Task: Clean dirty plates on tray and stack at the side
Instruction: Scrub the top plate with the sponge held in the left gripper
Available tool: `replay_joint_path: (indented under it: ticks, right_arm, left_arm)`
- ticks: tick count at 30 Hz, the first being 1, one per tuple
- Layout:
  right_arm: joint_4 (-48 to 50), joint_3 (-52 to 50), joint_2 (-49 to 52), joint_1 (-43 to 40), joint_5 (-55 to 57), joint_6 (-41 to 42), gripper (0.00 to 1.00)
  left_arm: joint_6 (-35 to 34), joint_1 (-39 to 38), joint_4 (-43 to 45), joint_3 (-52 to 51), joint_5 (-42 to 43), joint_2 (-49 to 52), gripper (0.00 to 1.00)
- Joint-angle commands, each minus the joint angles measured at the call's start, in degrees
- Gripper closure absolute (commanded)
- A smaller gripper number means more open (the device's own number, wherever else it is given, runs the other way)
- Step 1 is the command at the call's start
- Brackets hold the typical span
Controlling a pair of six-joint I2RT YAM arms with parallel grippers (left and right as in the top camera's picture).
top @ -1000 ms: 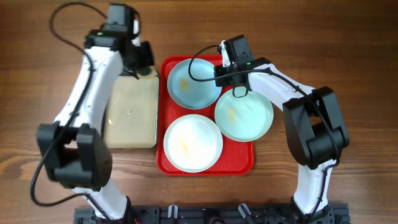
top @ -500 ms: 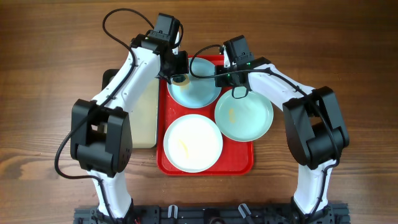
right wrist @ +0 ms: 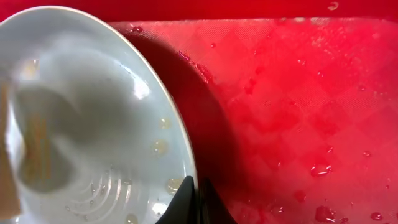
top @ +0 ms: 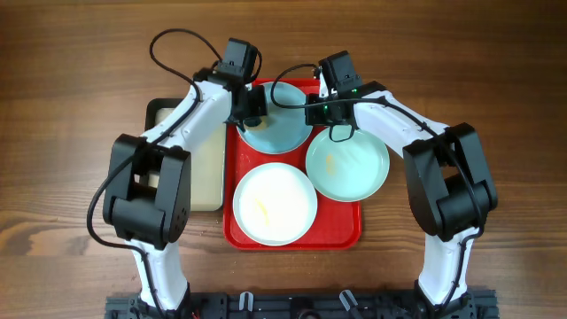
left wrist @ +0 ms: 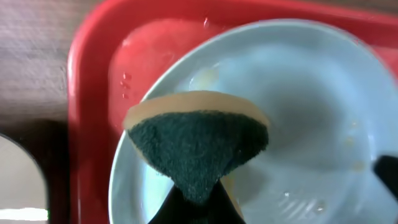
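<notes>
Three plates lie on the red tray [top: 350, 232]: a pale blue plate [top: 282, 131] at the back, a pale green plate [top: 348, 165] at the right, a white plate [top: 275, 203] in front, the last two with yellowish smears. My left gripper [top: 252, 112] is shut on a sponge [left wrist: 199, 144], dark green side up, held on the blue plate's [left wrist: 311, 118] left part. My right gripper [top: 317, 108] is shut on the blue plate's [right wrist: 93, 124] right rim. The tray shows in both wrist views [left wrist: 87, 93] [right wrist: 298, 112].
A beige tray with a black rim [top: 188, 168] lies left of the red tray. Water drops sit on the red tray floor. The wood table [top: 496, 71] surrounds both trays.
My left arm swung right from the beige tray with the sponge and lowered it onto the blue plate. My right gripper stayed on the plate's rim.
</notes>
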Motion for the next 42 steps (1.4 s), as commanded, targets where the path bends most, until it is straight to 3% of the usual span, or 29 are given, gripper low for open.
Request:
replay_joint_path:
  ticks: [1,10,12,16,19,22,26,29,34,39,42]
  right_arm:
    - [-0.5,-0.5,-0.72,0.13,-0.92,0.63,0.96]
    - [-0.48,-0.5,-0.72,0.13,-0.92,0.57,0.96]
    - [-0.46,-0.5,-0.72,0.13,-0.94,0.61,0.96]
    - [-0.44,-0.5,-0.72,0.13,-0.94,0.59,0.96]
    - [-0.44,-0.5,-0.72,0.13,-0.94,0.59,0.96]
    - [-0.44,-0.5,-0.72,0.13,-0.92,0.57,0.96]
    - [-0.44,-0.5,-0.72,0.13,-0.92,0.57,0.96]
    - [-0.39,-0.5,-0.72,0.13,-0.92,0.57,0.96]
    - [-0.37,-0.5,-0.72,0.13,-0.92,-0.17,0.96]
    - [-0.31,-0.5,-0.72,0.13,-0.92,-0.48,0.96]
    - [-0.26,-0.5,-0.72,0.13,-0.94,-0.48,0.96]
  left_arm:
    - [-0.55,-0.22,3.87,-4.02,-0.59,0.76,0.96]
    - [-0.59,-4.0,10.47,-7.43,0.63,6.82,0.96]
    - [-0.59,-4.72,11.56,-7.41,6.12,6.97,0.96]
    - [-1.55,-2.86,16.5,-6.62,26.47,6.62,0.96]
    - [-1.84,-0.24,16.79,-3.69,33.2,5.35,0.96]
    - [-1.57,2.71,15.72,-1.4,32.37,-1.36,0.96]
    - [-0.33,3.54,9.68,-1.4,18.73,-8.87,0.96]
    - [0.13,2.16,2.95,-1.49,5.84,-7.65,0.96]
    - [0.11,-0.17,3.13,-1.64,-0.15,-1.25,0.96]
    - [-1.07,-0.59,4.33,-1.64,-1.03,5.16,0.96]
    - [-1.64,-1.62,4.85,-1.64,8.35,5.99,0.96]
